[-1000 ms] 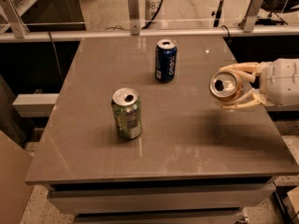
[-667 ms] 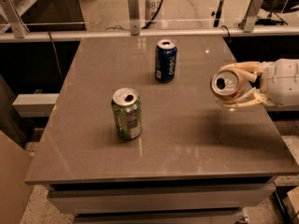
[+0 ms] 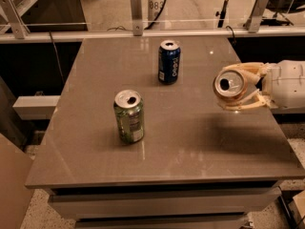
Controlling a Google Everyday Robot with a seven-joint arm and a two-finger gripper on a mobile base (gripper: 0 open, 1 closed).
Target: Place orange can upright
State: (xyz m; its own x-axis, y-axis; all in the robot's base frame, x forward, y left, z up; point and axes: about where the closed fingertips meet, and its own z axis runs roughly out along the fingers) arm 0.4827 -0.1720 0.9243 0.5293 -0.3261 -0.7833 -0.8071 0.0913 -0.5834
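The orange can point(image 3: 228, 85) is held tilted above the right part of the table, its silver top with the pull-tab opening facing the camera. My gripper point(image 3: 240, 87) reaches in from the right edge, its cream fingers point(image 3: 248, 68) closed above and below the can. The can hangs clear of the tabletop, with its shadow on the surface below and to the right.
A green can point(image 3: 128, 117) stands upright at the centre-left of the grey table point(image 3: 95, 161). A dark blue can point(image 3: 169, 61) stands upright toward the back centre. A rail with posts point(image 3: 137, 13) runs behind the table.
The gripper with the orange can has barely shifted; the can stays tilted in the air. The other cans have not moved.
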